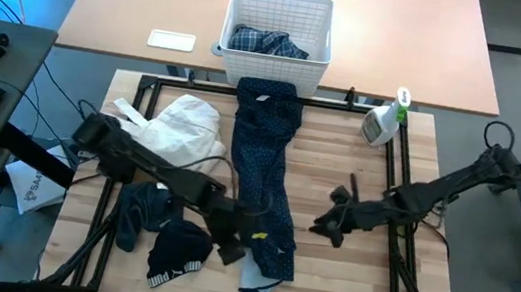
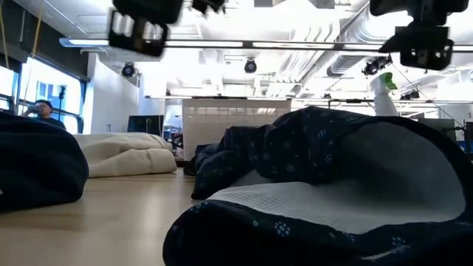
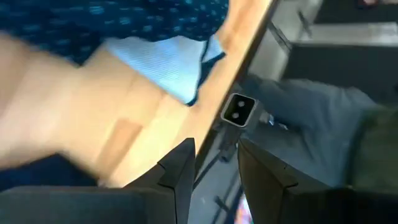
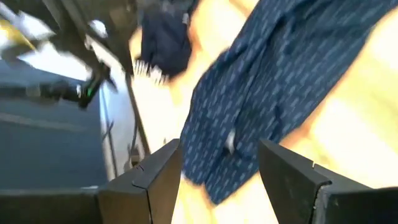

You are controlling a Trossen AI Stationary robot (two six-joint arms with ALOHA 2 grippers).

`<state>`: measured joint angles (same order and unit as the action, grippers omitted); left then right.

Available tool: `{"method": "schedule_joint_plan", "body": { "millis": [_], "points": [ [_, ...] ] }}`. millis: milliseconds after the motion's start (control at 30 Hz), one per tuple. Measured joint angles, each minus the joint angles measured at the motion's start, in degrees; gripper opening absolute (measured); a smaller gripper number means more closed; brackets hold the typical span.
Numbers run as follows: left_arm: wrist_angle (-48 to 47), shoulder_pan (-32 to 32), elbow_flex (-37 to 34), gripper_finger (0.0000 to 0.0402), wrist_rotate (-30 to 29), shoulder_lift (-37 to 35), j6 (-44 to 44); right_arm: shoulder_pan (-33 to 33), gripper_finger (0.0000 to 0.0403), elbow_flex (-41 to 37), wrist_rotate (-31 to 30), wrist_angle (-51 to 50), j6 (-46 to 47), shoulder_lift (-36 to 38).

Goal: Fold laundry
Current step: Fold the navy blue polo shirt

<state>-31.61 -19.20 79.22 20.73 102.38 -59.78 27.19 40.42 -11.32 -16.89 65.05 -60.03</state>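
Note:
The navy dotted shirt point(image 1: 263, 167) lies stretched along the table, its far end by the white basket point(image 1: 274, 62). Its near end is turned up, showing a pale inside point(image 1: 257, 285). A plaid shirt point(image 1: 269, 43) lies in the basket. Two dark pieces point(image 1: 141, 213) point(image 1: 176, 253) lie left of the navy shirt's near end. My left gripper point(image 3: 214, 168) is open above the table's near edge, beside the shirt's near end point(image 3: 168, 68), with nothing between its fingers. My right gripper point(image 4: 221, 162) hovers open to the right of the navy shirt point(image 4: 273, 81).
A white cloth point(image 1: 182, 126) lies bunched at the far left of the wooden top. A spray bottle point(image 1: 383, 122) stands at the far right corner. A black frame rail point(image 1: 402, 185) borders the table. Bare wood shows between the navy shirt and my right gripper point(image 1: 326, 225).

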Motion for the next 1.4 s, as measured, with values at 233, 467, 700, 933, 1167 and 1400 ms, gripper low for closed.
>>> {"method": "schedule_joint_plan", "body": {
  "millis": [233,467,700,933,1167,1400],
  "points": [
    [-23.59,-0.93,0.00,0.0108,-21.70,-9.04,-9.38,-1.66,0.0204,7.27,6.44,6.09,5.63,-17.97],
    [-28.93,-3.27,0.00,0.0108,-31.96,-13.09,-11.48,-6.41,0.0204,28.06,10.95,-2.34,-0.16,-37.96],
    [-27.93,-5.01,-1.14,0.0108,-33.30,-12.76,-11.15,-10.73,0.0204,44.15,16.03,-13.49,-6.07,-53.73],
    [-28.16,-7.66,-1.31,0.0108,-33.39,-12.76,-14.01,-13.01,0.0147,46.93,17.01,-15.59,-11.84,-59.35],
    [-28.24,-12.70,-1.31,0.0108,-33.37,-12.80,-19.62,-13.45,0.0012,45.86,16.92,-21.18,-20.02,-55.37],
    [-33.09,-16.54,-1.31,0.0108,-32.30,-13.14,-23.05,-9.97,0.0003,45.45,16.76,-11.32,-27.65,-42.73]
  ]
}}
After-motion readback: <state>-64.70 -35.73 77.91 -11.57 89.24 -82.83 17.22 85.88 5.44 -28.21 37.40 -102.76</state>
